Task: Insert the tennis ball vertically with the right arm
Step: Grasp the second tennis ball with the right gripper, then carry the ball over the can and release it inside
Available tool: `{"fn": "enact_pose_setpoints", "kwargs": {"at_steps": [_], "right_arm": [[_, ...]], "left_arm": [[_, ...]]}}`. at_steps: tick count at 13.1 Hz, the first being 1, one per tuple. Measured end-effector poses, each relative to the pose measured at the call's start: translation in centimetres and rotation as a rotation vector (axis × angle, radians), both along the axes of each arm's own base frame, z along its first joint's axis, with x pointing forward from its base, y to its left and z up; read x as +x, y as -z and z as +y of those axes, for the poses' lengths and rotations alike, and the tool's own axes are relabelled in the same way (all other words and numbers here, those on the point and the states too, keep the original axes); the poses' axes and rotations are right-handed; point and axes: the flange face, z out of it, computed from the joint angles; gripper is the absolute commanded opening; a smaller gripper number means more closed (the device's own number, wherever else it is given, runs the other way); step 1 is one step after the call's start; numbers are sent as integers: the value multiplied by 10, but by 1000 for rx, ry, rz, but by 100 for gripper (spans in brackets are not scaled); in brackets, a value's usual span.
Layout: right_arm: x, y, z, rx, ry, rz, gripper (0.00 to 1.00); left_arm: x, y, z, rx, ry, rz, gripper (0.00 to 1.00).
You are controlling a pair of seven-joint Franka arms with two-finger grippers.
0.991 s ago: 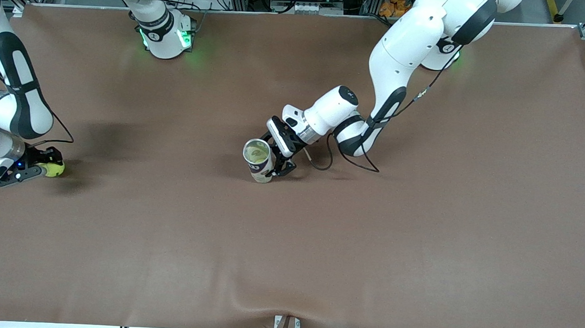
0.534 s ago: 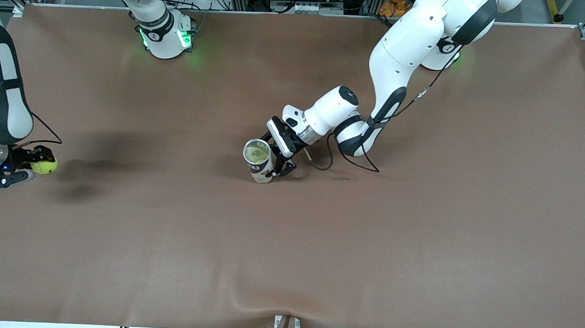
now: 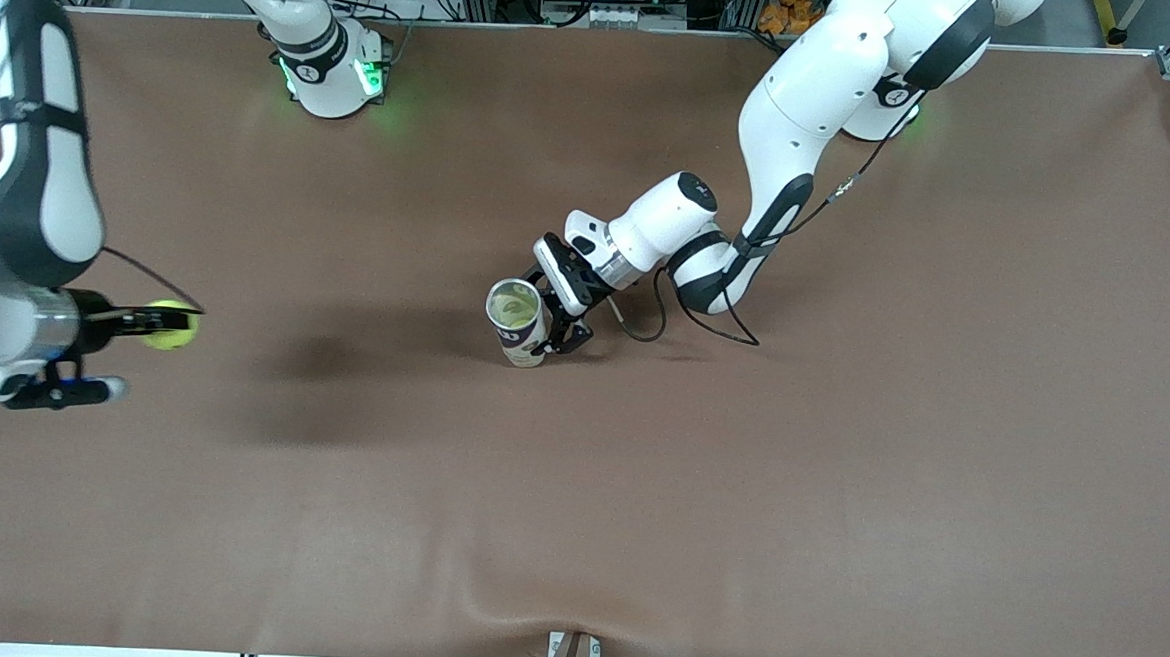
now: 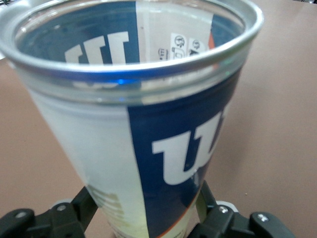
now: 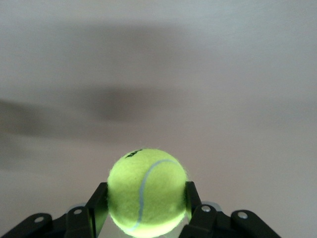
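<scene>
Brown cloth covers the bench (image 3: 837,482) in the front view, where the right gripper (image 3: 160,324) hangs over the right arm's end, its fingers pinching a fuzzy yellow-green tennis ball (image 3: 170,326). Mid-bench, the left gripper (image 3: 557,319) clasps an upright open-topped blue-and-white ball can (image 3: 515,322) (another ball shows inside).

Left wrist view: fingers (image 4: 84,208) pressed against the can's (image 4: 148,129) sides.

Right wrist view: fingers (image 5: 97,203) squeezing the ball (image 5: 147,192).

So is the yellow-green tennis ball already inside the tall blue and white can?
No, the yellow-green felt tennis ball sits clamped in the right pincer over the brown table's right-arm end, apart from the tall blue and white can.
</scene>
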Motion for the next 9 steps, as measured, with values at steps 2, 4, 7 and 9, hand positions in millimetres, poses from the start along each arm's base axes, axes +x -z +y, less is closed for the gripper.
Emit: {"fn": "enact_pose_setpoints", "kwargs": {"at_steps": [2,4,7,9], "right_arm": [[1,-25,59,9,168,11,0],[-3,-40,120,5,328,35,0],[-24,-63,234,-26,498,51,0],[-40,-75,289,-32,571,38,0]], "left_arm": [[0,0,0,0,0,0,84],[0,0,0,0,0,0,84],[0,0,0,0,0,0,84],[0,0,0,0,0,0,84]]}}
